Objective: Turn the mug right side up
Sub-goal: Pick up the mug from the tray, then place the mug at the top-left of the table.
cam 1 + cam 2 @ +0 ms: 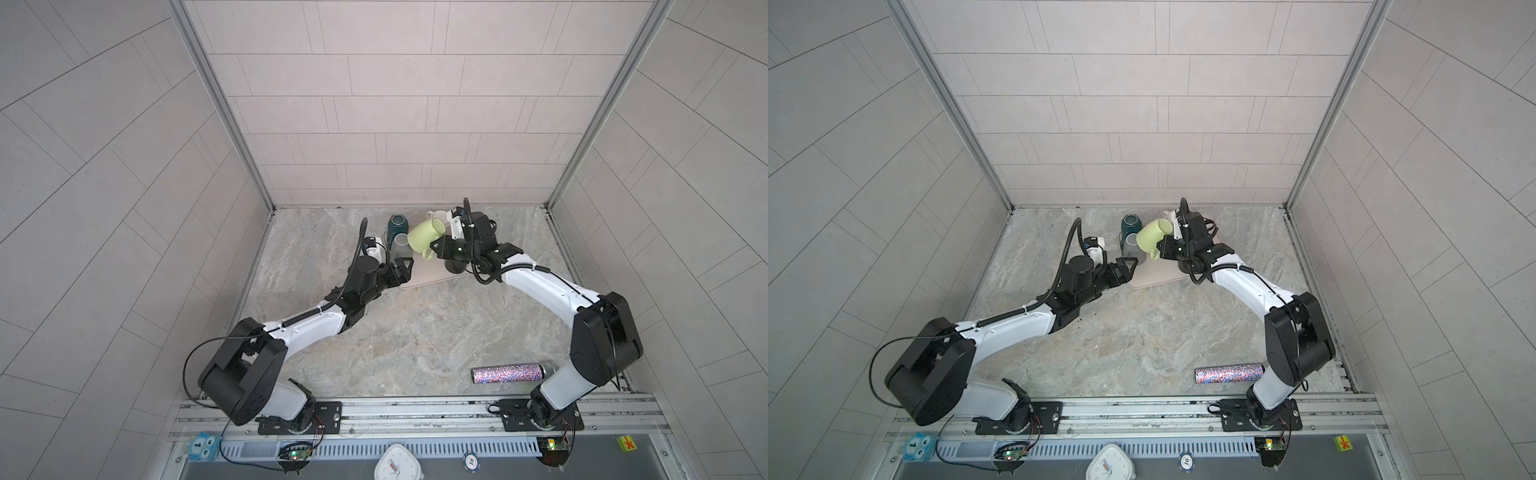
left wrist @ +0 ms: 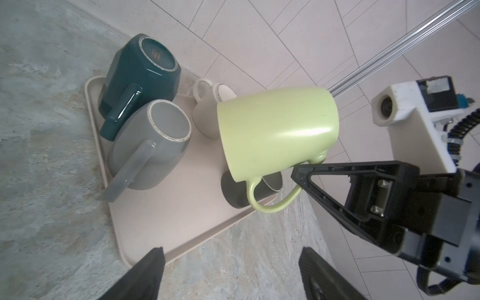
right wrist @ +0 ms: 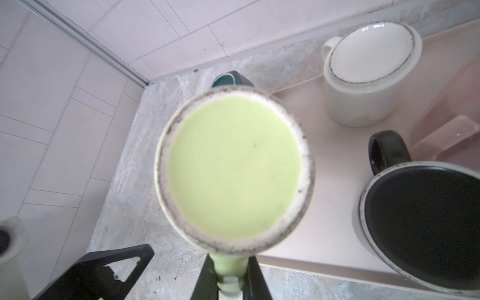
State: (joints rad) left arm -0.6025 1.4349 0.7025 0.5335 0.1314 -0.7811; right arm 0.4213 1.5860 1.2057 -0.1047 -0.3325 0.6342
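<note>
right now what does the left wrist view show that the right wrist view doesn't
Only the left wrist view: the grey mug and the side of the green mug. Only the right wrist view: the green mug's base face-on and a pink thing by the dark mug. Both: the right gripper shut on the green mug's handle, plus the white mug, dark mug, teal mug and tray.

Light: bright, even, diffuse, from overhead.
Shadows: soft, faint, close under objects.
Glare: broad sheen on green mug (image 2: 298, 132); sharper glints on teal mug (image 2: 140, 70).
Blur: green mug's base soft in right wrist view.
Distortion: wide-angle bowing toward top-view edges.
</note>
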